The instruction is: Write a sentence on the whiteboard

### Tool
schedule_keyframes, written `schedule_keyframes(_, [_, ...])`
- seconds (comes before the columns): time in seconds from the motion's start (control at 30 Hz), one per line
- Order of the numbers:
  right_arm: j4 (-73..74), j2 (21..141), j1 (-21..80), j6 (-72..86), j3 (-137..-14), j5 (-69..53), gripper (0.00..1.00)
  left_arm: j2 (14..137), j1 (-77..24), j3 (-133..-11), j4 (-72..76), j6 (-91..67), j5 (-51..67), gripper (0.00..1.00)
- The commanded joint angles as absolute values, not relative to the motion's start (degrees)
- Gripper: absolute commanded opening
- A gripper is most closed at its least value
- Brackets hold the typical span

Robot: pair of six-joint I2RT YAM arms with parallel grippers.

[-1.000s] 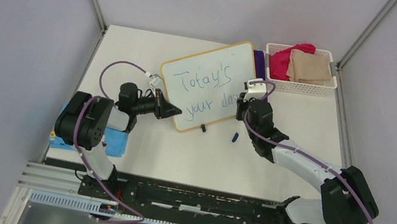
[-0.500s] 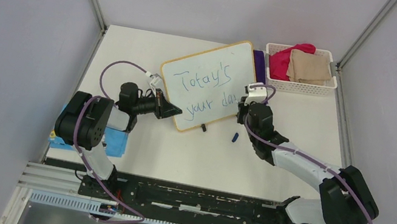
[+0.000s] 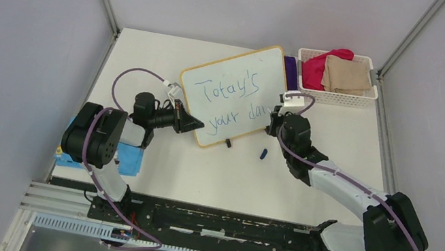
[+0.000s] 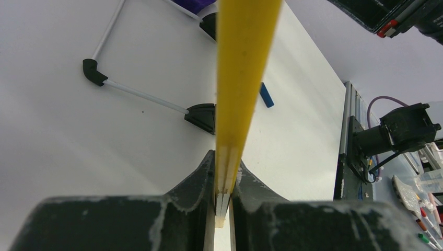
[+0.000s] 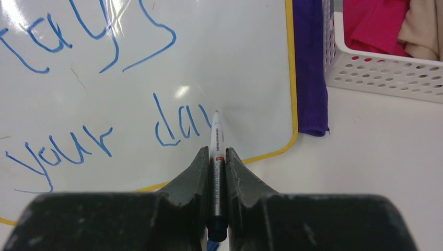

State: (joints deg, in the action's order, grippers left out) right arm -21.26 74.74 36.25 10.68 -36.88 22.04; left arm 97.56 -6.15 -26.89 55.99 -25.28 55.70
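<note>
A white perforated basket [image 3: 335, 98] at the table's [image 3: 198, 169] far right holds a pink cloth [image 3: 316, 66] and a tan cloth [image 3: 347, 75]. The yellow-framed whiteboard [image 3: 264, 67] sits askew mid-table; its blue sentence [image 3: 229, 89] reads "Totay's your da". The left gripper [image 4: 223, 162] pinches the frame edge. The right gripper [image 5: 217, 157] clamps a marker [image 5: 216, 136], its tip just after "da".

Top external: high, rear, looking down on whole table [image 3: 218, 173]. Left wrist: close, edge-on along whiteboard [image 4: 243, 78] ahead of left gripper [image 4: 223, 204]. Right wrist: close, facing whiteboard's written face. All share whiteboard.
</note>
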Motion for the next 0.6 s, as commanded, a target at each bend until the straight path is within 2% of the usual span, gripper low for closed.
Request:
schedule_keyframes(0.0, [-22.66, 73.84, 35.2, 10.81, -41.49, 22.36, 0.0, 98.31, -6.2, -26.83, 50.11, -22.41, 51.9, 0.02])
schedule_keyframes(0.57, [-22.75, 76.9, 33.66, 11.34, -44.21, 20.77, 0.0, 98.46, -6.16, -27.16, 49.68, -22.19, 51.94, 0.02])
